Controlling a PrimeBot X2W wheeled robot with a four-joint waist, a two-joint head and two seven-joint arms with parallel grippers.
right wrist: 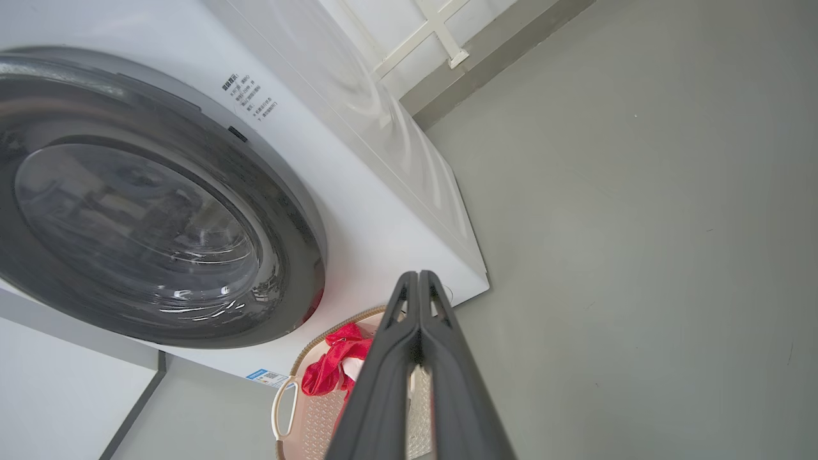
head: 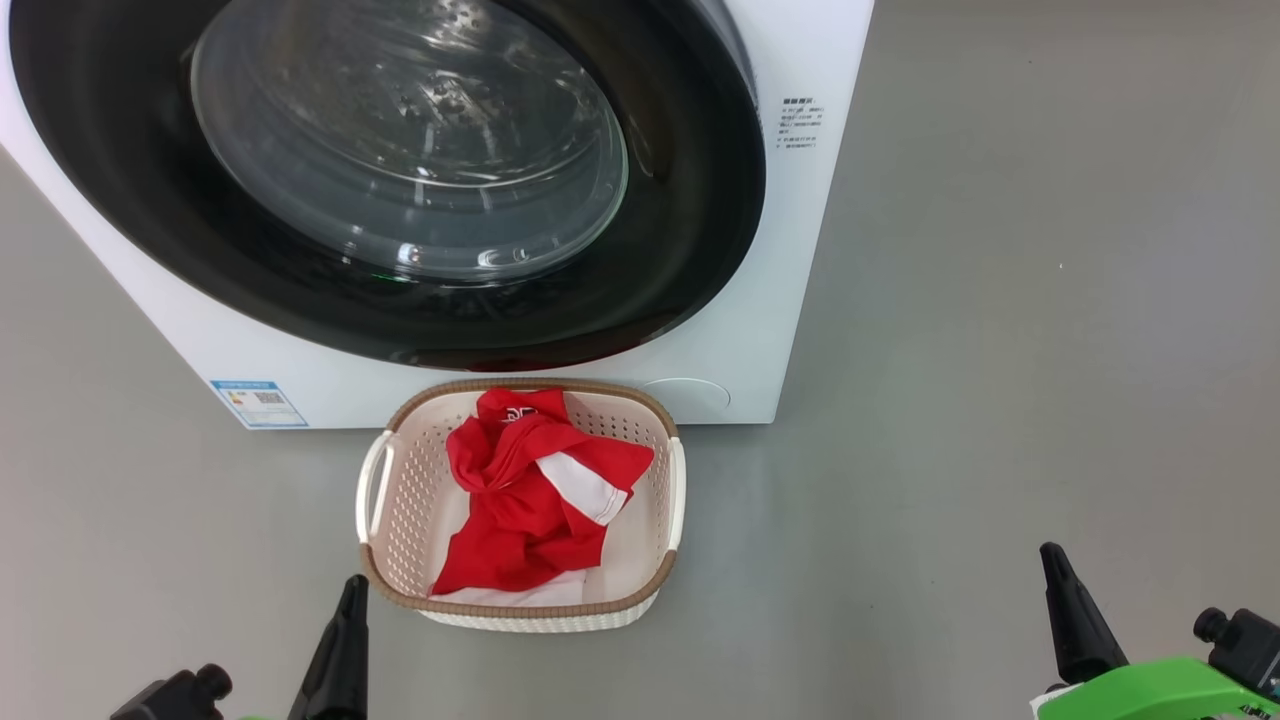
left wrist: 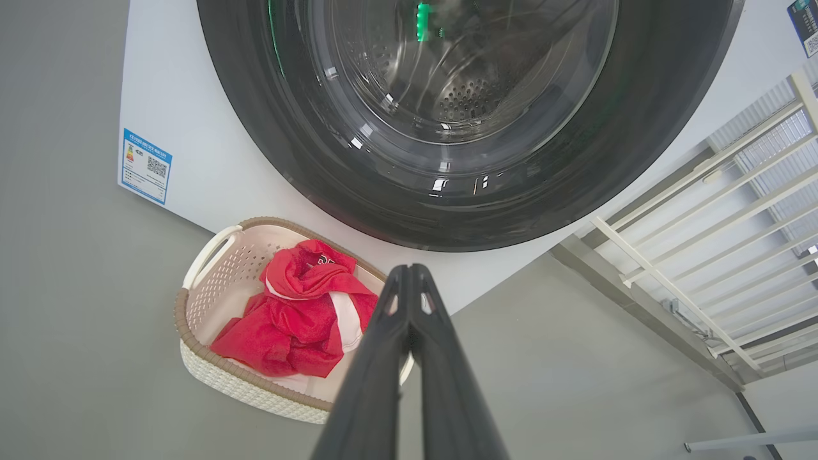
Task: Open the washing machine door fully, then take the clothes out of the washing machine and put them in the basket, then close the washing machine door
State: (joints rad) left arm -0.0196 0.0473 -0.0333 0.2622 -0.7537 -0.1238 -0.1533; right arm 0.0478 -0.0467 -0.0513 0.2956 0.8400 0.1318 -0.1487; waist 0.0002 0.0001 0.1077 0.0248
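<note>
The big round door (head: 410, 150) fills the upper left of the head view. It lies flat against the front of the white washer (head: 790, 260). You can see the shiny drum through its glass. A small blue label (head: 258, 402) sits on the washer's lower left corner.

The basket (head: 400, 500) stands on the grey floor (head: 1000, 400) at the lower middle of the frame, just below the door and very near the washer. The red and white clothes (head: 520, 490) lie in a heap inside it.

The left hand (head: 352, 590) is at the lower left, just beside the basket's near corner. Its two fingers are pressed tight together and hold nothing. The right hand (head: 1052, 565) is at the lower right, well apart from the basket. It is clenched too, with nothing in it.
</note>
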